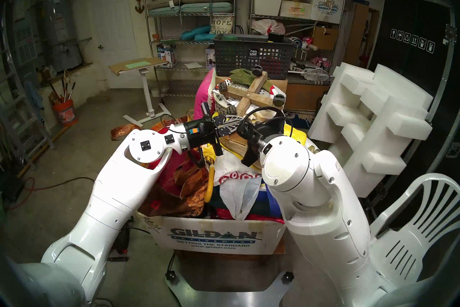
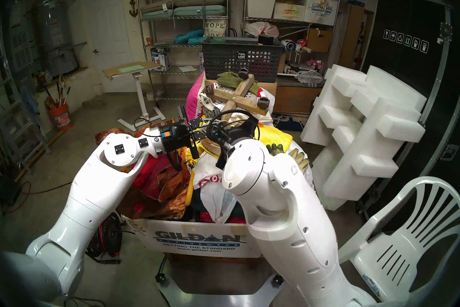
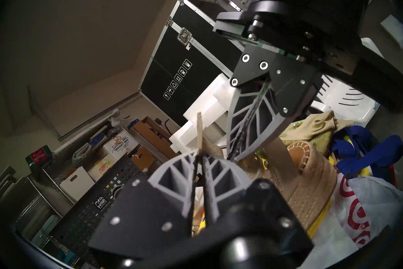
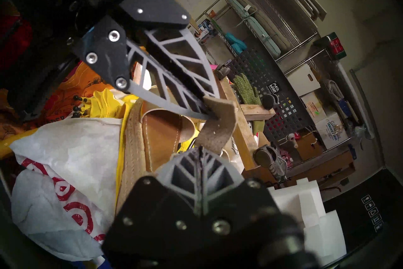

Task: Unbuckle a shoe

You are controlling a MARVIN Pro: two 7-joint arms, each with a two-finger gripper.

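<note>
The tan wedge shoe (image 4: 152,131) lies on a heap of bags in the cardboard box (image 1: 216,236), its strap (image 4: 218,128) lifted. The left hand (image 4: 212,116) pinches the strap's free end, and the right hand (image 4: 199,149) is pressed together lower on it. The buckle is hidden, so the strap may not be free yet.

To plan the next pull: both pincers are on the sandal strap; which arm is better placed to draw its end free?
Probably left: the left pincer pinches the strap near its free end, while the right pincer grips it lower, nearer the shoe, to steady it.
</note>
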